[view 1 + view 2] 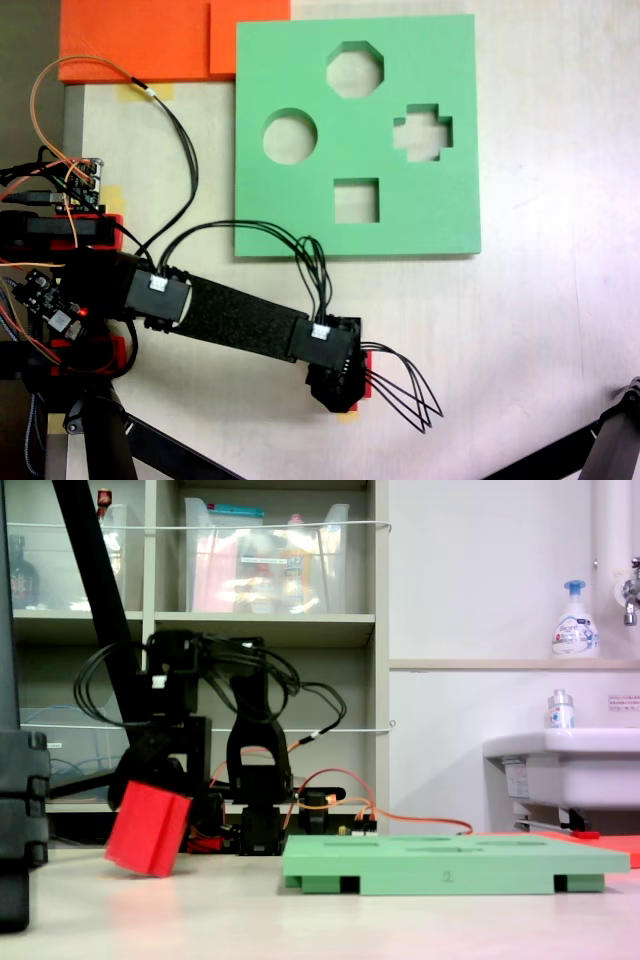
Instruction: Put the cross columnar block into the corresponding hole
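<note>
1. Red cross columnar block (148, 829) tilted, lower corner about touching the surface (320, 920), well left of the green board (450, 865) in the low fixed view.
2. Jaws: at the block from above; spread or pinching, cannot tell.
3. Corresponding hole (423, 133) near board's right edge, empty.
4. Arm (240, 318) along the surface's lower left, below the board.

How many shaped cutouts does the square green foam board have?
4: octagonal cutout at the top, round cutout left, plus-shaped cutout right, square cutout at the bottom, in a fixed view from above.
</note>
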